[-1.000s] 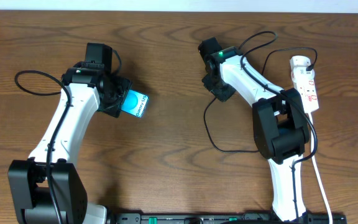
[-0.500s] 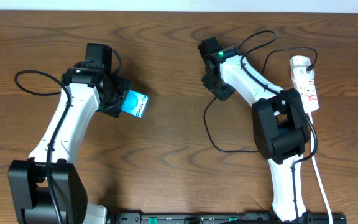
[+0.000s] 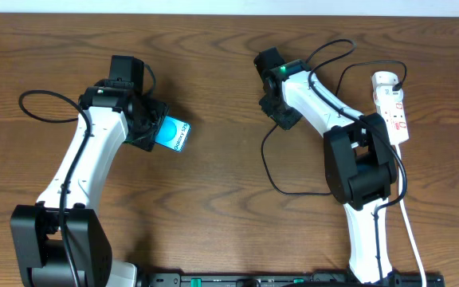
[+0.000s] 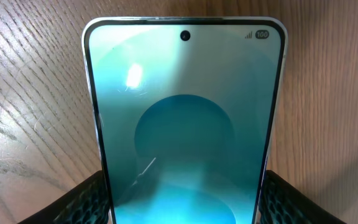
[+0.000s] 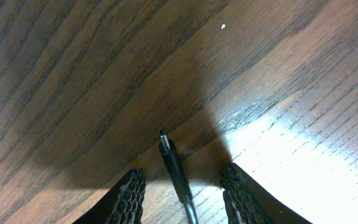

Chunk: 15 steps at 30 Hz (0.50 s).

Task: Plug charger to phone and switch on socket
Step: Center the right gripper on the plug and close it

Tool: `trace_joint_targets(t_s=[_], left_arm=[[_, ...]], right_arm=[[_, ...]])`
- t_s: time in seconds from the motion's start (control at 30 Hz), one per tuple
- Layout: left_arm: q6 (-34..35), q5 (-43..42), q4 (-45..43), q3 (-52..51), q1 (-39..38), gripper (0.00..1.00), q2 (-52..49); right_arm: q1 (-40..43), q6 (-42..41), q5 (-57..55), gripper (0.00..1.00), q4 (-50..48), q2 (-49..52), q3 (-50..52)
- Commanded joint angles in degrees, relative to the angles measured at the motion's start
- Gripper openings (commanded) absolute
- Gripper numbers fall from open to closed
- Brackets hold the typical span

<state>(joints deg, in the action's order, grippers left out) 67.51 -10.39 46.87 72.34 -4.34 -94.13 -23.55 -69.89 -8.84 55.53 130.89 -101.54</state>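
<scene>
The phone (image 3: 174, 135), with a cyan-blue screen, is held above the wooden table at centre left. My left gripper (image 3: 153, 131) is shut on its lower end. In the left wrist view the fingers (image 4: 86, 199) press both side edges of the phone (image 4: 185, 112). My right gripper (image 3: 280, 112) is open and low over the table. The charger's plug tip (image 5: 168, 152) lies between its fingers (image 5: 129, 196), touching neither. The thin black charger cable (image 3: 270, 169) loops across the table towards the socket (image 3: 394, 108), a white power strip at the far right.
The strip's white cord (image 3: 409, 227) runs down the right side to the table's front edge. My left arm's black cable (image 3: 42, 112) loops at the far left. Bare wooden table lies between the two arms.
</scene>
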Motion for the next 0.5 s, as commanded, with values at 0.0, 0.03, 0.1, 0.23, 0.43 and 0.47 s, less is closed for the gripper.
trace_joint_targets(t_s=[0.0,0.03,0.1,0.23,0.43,0.47], left_arm=[[-0.37,-0.09,0.24,-0.11,0.02,0.07,-0.02],[-0.37,-0.09,0.26,-0.11,0.02,0.07,-0.02],[-0.37,-0.09,0.37,-0.11,0.02,0.07,-0.02],[-0.37,-0.09,0.39,-0.11,0.02,0.07,-0.02],[-0.37,-0.09,0.37,-0.11,0.02,0.07,-0.02],[-0.37,-0.09,0.39,-0.11,0.02,0.07,-0.02]], right_arm=[[-0.61,0.26,-1.66,0.41,0.31,1.40,0.13],[-0.61,0.22,-1.79,0.41,0.44,1.40,0.13],[-0.61,0.22,-2.23,0.41,0.61,1.44,0.13],[-0.61,0.24,-2.86,0.41,0.66,1.44,0.13],[-0.61,0.20,-2.86,0.38,0.63,1.44,0.13],[-0.61,0.17,-2.86,0.38,0.63,1.44,0.13]])
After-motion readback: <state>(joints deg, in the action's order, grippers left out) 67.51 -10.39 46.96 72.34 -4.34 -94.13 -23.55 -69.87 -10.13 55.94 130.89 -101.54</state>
